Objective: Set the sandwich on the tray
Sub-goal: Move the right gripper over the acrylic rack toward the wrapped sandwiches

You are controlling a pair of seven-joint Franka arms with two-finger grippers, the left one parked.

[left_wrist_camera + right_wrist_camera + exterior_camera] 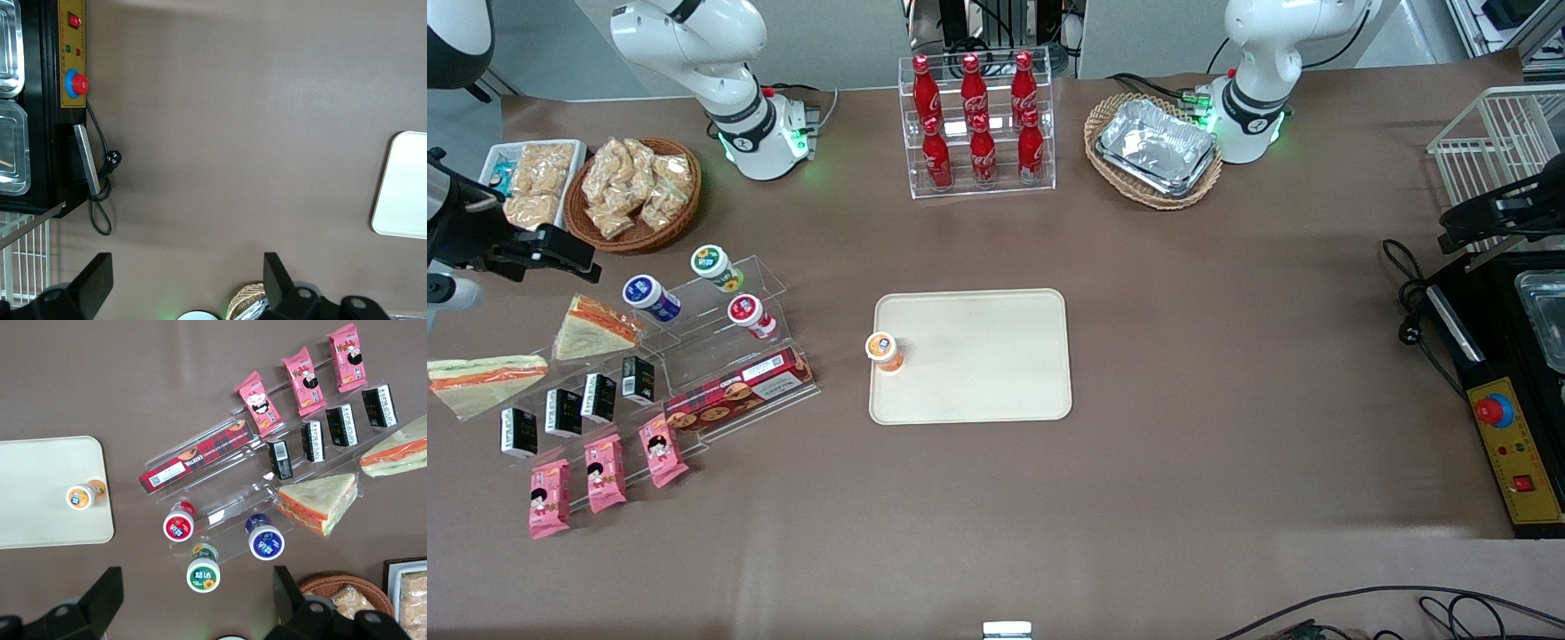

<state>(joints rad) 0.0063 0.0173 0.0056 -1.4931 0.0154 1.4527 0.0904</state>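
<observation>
On worktop, working arm's end: sandwich (482,380) lying flat, long clear-wrapped wedge, orange stripe plus green stripe, just beside acrylic display stand (694,356); partly cut off in right wrist view (399,453).
Near it: shorter wedge (594,327), orange-red filling only, propped on stand, farther from front camera than sandwich.
End effector (538,253): hovering above worktop, fingers spread apart, nothing held; in right wrist view fingertips (107,593) well apart, open worktop and small cups between them.
Sandwich vs end effector: apart, not touching; sandwich nearer front camera and lower, shorter wedge between the two.
Tray (971,356): cream, flat, mid-worktop, well apart from sandwich; orange-lidded cup (883,349) standing at its edge nearest working arm.
Risk, wrong pick: shorter wedge closer to end effector, similar wrap, easy mix-up.
Risk, slip: clear film likely slick, soft bread likely to squash or slide out under a pinch.
Risk, collision: black cartons (569,411) and stand rim just beside sandwich, likely knocked on a low approach.
Risk, placement: cup on tray edge likely tipped if sandwich comes in low from working arm's end.
Step, judged: pre-grasp, sandwich not yet reached.
</observation>
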